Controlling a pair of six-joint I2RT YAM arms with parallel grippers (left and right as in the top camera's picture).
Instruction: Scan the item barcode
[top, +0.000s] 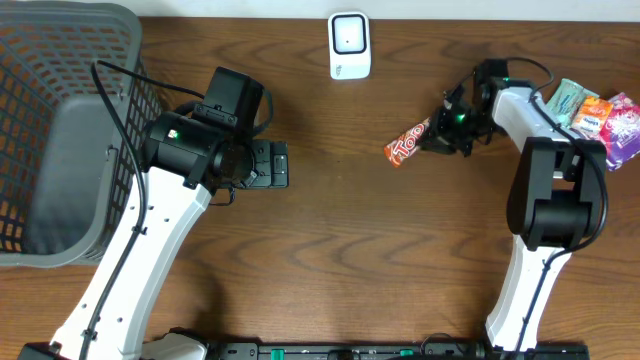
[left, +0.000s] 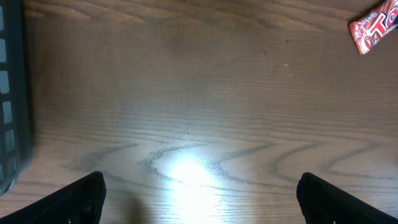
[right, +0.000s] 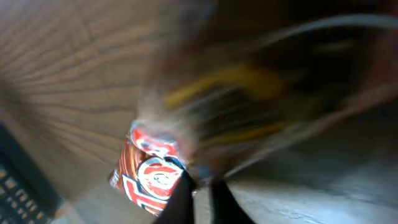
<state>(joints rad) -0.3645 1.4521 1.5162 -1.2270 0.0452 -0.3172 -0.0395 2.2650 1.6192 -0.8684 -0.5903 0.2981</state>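
though blur softens one view of the grip on the candy bar (top: 407, 143), right jaws meet, left jaws gape.

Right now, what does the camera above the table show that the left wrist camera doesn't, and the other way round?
Only the overhead view: the white scanner, the snack pile, and the right claw shut on the candy bar. Only the left wrist view: a bright glare on the wood between the fingers of the open left claw. Both: the table, the candy bar and an edge of the basket.
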